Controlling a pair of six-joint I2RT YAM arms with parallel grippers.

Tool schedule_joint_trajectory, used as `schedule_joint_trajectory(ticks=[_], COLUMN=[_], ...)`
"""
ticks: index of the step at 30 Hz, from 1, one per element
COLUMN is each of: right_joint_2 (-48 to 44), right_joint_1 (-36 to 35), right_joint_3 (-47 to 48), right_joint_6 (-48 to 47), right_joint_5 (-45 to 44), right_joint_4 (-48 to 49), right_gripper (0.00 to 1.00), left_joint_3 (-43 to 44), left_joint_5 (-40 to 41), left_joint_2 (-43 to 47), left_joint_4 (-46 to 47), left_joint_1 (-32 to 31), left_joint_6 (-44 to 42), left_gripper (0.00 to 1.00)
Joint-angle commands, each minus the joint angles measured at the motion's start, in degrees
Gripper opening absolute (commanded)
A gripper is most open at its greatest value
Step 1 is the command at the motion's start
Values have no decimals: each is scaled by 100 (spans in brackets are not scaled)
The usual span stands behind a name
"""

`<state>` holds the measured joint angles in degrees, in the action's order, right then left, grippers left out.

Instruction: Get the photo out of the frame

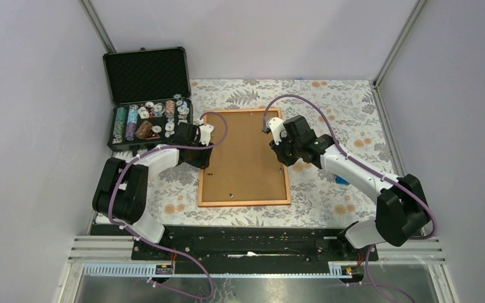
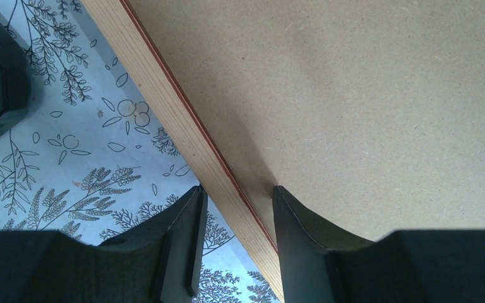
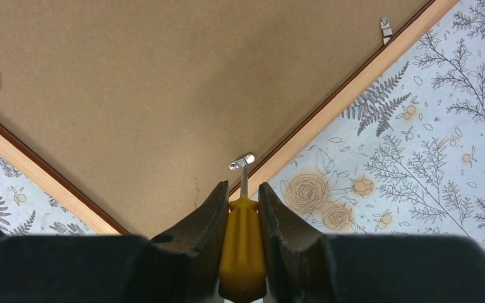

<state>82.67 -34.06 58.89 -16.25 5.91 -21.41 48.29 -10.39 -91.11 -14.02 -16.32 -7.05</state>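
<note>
As the frame (image 1: 245,202) lies face down, the photo hidden beneath, its left rail is straddled by the spread jaws of the left gripper (image 2: 237,189), seemingly for steadying, while a screwdriver (image 3: 242,246) pinched in the right gripper (image 3: 242,185) is set against its clip (image 3: 242,162).

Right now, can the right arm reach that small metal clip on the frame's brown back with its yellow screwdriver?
Probably yes: the yellow-handled screwdriver held in the right arm's fingers has its tip at the small silver metal clip on the brown fibreboard back, with nothing between them.
</note>
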Motion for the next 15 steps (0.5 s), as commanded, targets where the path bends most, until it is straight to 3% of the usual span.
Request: schedule_joint_trajectory(ticks=[1,15], right_joint_2=[87,-204], right_joint_1=[-68,-49], right_joint_3=[178,479], right_joint_6=[126,57], right_joint_5=[309,112], right_joint_4=[420,107], right_gripper=[0,0], left_joint_3=[66,160], left_joint_5=[-243,-369], left_joint_2=[-124,-222], left_joint_4=[66,50], left_joint_1=[-13,-18], left_joint_6=[-107,-241], left_gripper=[46,41])
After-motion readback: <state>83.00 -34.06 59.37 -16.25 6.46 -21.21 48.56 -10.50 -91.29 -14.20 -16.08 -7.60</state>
